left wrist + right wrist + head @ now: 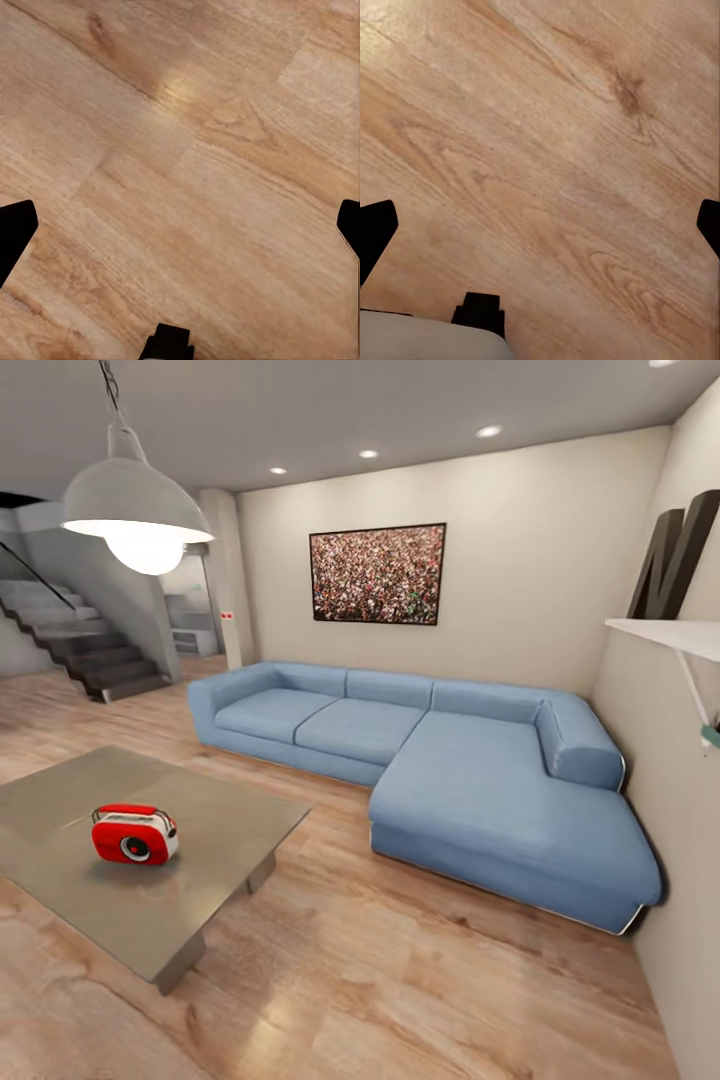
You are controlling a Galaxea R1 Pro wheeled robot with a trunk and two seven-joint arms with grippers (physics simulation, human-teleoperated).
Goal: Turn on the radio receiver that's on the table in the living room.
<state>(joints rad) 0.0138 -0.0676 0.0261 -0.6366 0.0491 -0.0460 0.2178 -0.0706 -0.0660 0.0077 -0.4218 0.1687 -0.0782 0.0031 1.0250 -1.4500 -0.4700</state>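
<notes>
Our left gripper (180,225) hangs over bare wood-plank floor (195,150), its two dark fingertips (15,232) spread to opposite edges of the left wrist view with nothing between them, so it is open and holding nothing. Our right gripper (540,225) hangs the same way over the planks, fingers (375,232) wide apart and empty, with a pale rounded part of our own body (427,337) at the edge of that view. From the head camera we look across the living room: the radio receiver (134,834), red with a white end panel and round dial, sits upright on the grey table (200,900), near its middle and well apart from both grippers. Open floor (400,980) lies between us and the table, with nothing standing in the way. Beyond the table a blue corner sofa (450,760) runs along the far wall under a framed picture (378,574). A white dome pendant lamp (135,510) hangs lit above the table's far side, stairs (90,650) climb at the back, and a white shelf (670,635) carries large dark letters (675,555).
</notes>
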